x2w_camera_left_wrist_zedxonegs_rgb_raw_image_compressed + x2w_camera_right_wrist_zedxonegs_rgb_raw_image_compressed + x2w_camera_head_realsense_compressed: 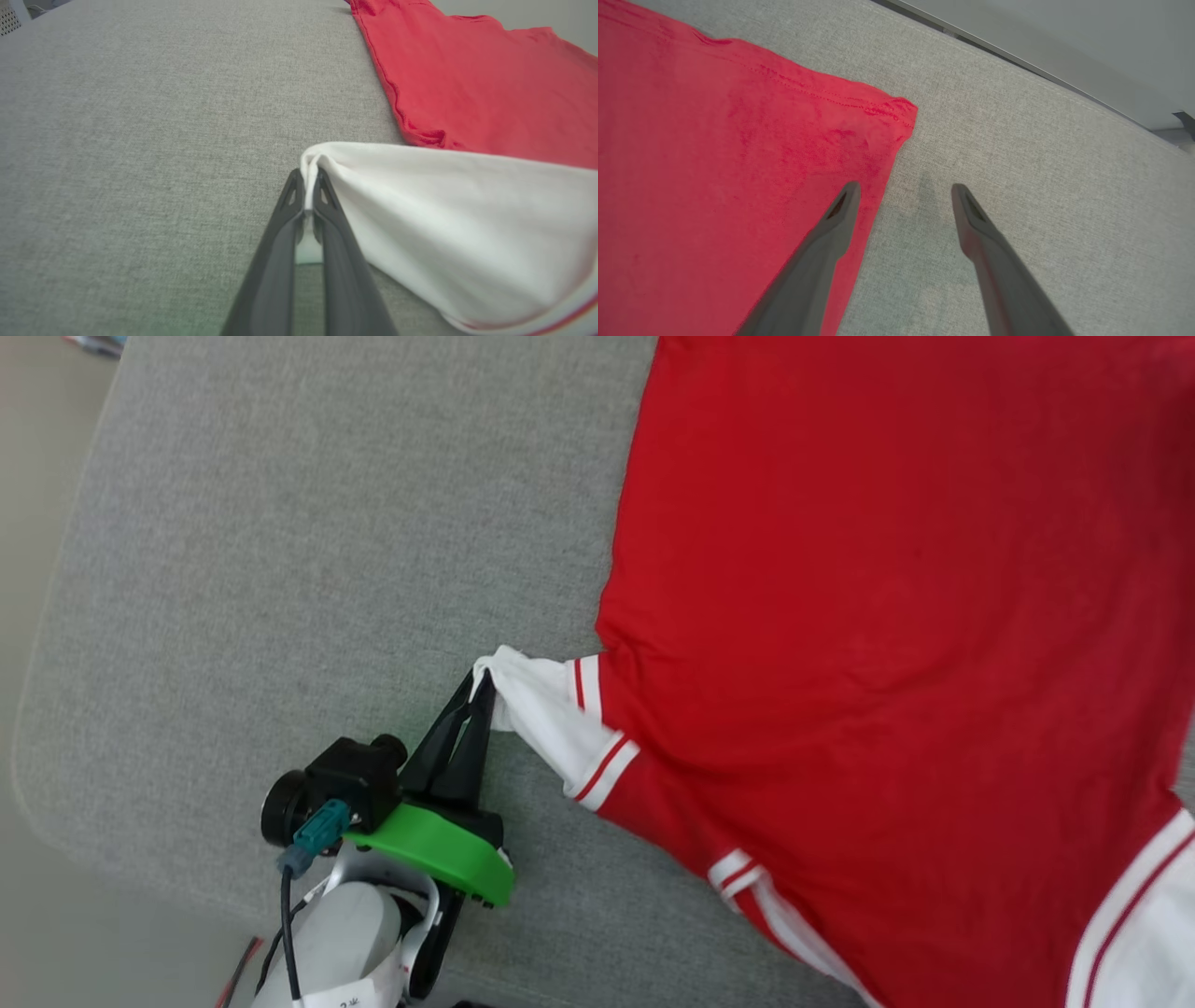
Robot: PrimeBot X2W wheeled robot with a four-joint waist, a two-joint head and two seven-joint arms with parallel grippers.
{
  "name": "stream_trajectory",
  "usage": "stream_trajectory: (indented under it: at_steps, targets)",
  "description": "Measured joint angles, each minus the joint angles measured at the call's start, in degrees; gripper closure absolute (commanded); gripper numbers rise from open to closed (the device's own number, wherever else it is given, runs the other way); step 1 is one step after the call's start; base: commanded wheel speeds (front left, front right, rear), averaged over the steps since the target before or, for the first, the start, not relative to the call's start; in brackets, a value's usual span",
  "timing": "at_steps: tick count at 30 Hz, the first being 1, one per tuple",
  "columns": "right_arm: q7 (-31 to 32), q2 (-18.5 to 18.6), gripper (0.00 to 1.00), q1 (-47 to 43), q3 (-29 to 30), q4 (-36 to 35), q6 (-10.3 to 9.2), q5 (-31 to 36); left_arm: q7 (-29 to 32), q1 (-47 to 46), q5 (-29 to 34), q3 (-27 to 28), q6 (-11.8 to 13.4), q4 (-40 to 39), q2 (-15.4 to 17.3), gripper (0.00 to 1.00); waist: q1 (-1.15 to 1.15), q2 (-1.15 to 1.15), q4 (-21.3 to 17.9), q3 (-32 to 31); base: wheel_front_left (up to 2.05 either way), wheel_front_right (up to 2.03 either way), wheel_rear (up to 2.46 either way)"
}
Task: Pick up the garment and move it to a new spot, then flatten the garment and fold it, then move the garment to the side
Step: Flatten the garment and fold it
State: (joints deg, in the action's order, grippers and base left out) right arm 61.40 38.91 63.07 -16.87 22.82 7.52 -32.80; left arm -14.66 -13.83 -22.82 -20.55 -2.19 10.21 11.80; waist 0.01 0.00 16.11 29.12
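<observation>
One red jersey [887, 616] lies spread on the grey cloth-covered bench [280, 569], taking up the right half of the head view from the top edge to the bottom. Two white short sleeves show, each with red stripes at the seam. One sleeve [546, 714] sticks out at the frame's centre, and the other [1144, 919] is at the lower right corner. Between them, a short white-and-red striped band runs along the garment's lower edge.

The left claw [478, 683] sits just left of centre, above its green mount [434, 845] and single black camera [341, 784]. Its two dark fingers are pinched together on the tip of the centre sleeve. In the left wrist view a thin fold of white cloth is clamped between the fingers [327, 205]. The sleeve balloons off to the right of the frame, and the red body lies flat at the upper right.

In the right wrist view the right claw [906, 189] has its two fingers spread wide, with nothing between them. The left finger is over the jersey's red edge and the right finger over bare grey cloth. Whether either tip touches down cannot be told. One hem corner of the jersey sits just above them, at upper centre.
</observation>
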Motion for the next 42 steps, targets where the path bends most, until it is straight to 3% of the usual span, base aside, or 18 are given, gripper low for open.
stream_trajectory:
  at_steps: [8, 17, 18, 19, 28, 32, 42]
  targets:
    - [1.9, -0.4, 0.0, 1.6, -0.5, 3.7, 0.0, 2.9, 0.0, -1.5, 3.4, 2.4, -2.5, -1.0, -3.5, 1.0, 0.0, 0.0, 3.9, 6.4, 0.0, 0.0, 0.0]
    - [2.5, 1.0, 0.0, 1.5, 1.2, 2.9, 0.0, 2.4, -0.2, -1.5, 6.2, 4.6, -3.9, -1.9, -4.8, 1.0, -0.02, 0.0, 5.9, 9.0, 0.0, 0.0, 0.0]
    - [2.0, 0.9, 0.75, 1.5, 1.3, 2.9, 0.0, 2.4, -0.2, -1.5, 6.4, 4.7, -4.1, -1.9, -4.8, 1.0, -0.02, 0.0, 5.9, 8.9, 0.0, 0.0, 0.0]
    - [1.4, 0.9, 1.0, 1.4, 1.3, 2.9, 0.0, 2.4, -0.2, -1.4, 6.6, 4.9, -4.2, -1.8, -4.8, 1.0, -0.02, 0.0, 5.8, 8.7, 0.0, 0.0, 0.0]
    - [-5.7, -0.8, 1.0, -0.9, -0.9, 4.4, 0.0, 2.9, -0.2, 0.4, 7.8, 7.0, -4.6, -0.8, -4.8, 1.0, -0.01, 0.0, 4.2, 4.8, 0.0, 0.0, 0.0]
    - [-12.3, 1.2, 1.0, -5.4, -3.7, 3.9, 0.0, 0.2, -0.2, 3.0, 8.3, 7.5, -4.7, 0.6, -4.6, 1.0, -0.01, 0.0, 3.1, 0.3, 0.0, 0.0, 0.0]
    - [-19.7, 7.9, 1.0, -20.5, -7.6, -3.2, 0.0, -8.8, -0.2, 9.3, 8.3, 8.7, -4.7, 3.0, -3.3, 1.0, -0.02, 0.0, 0.4, -9.2, 0.0, 0.0, 0.0]
